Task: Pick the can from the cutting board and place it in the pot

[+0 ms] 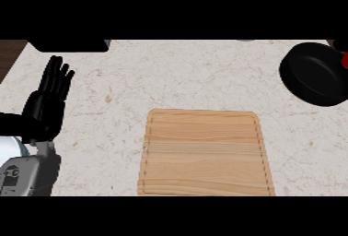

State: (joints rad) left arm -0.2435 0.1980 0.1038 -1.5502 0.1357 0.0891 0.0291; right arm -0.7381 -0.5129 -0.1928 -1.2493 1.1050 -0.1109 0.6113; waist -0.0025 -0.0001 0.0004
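Nearest, at centre, a wooden cutting board (206,153) lying flat on the pale speckled counter (176,73), grain running left to right, a thin groove tracing its border, near edge cut off at the bottom of the view; nothing resting on its bare top. At near left, a grey forearm (27,173) rising from the lower edge, ending in the black left hand (46,103), held at the left side of the counter with fingers straight, close together and pointing away, holding nothing, well apart from the board. Farther off, at the far right, a black round pot (314,73) sitting partly beyond the right edge, dark inside, tilted look to its rim from this angle; just at its right, against the edge of the view, a small patch of red (345,59), possibly the can, too little showing to tell, and whether inside the pot or beside it not clear. At the far left corner, a dark block (68,45) along the top of the counter, and a strip of dark brown surface (10,57) beyond the counter's left edge. Right hand nowhere seen.
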